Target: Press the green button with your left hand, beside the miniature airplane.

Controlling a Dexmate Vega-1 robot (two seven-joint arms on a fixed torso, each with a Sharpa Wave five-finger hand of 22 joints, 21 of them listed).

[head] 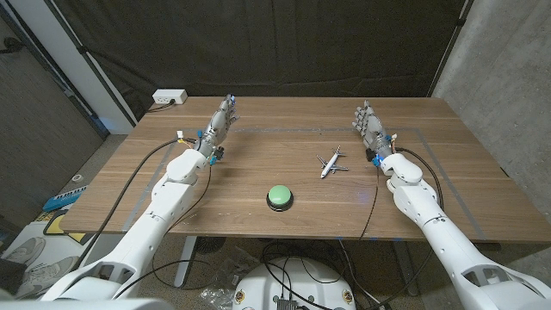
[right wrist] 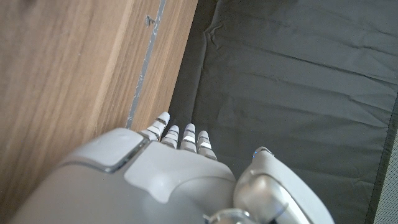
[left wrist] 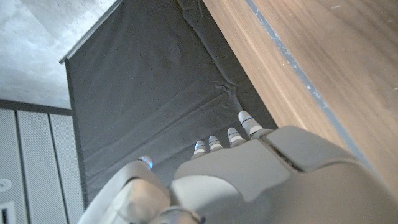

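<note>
- Now your left hand [head: 221,120] waits empty, fingers apart, well behind the round green push button [head: 280,196].
- Beside it sits the small white model airplane [head: 331,162], marking your target.
- Your right hand [head: 372,126], likewise open, stays clear.

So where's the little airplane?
In the head view, the miniature airplane sits on the table right of centre, just beyond the green button, near the right hand.

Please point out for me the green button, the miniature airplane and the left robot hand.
green button [head: 280,195], head view, on its green top.
miniature airplane [head: 330,162], head view, on its fuselage.
left robot hand [head: 221,119], head view, on the hand's middle.
</note>
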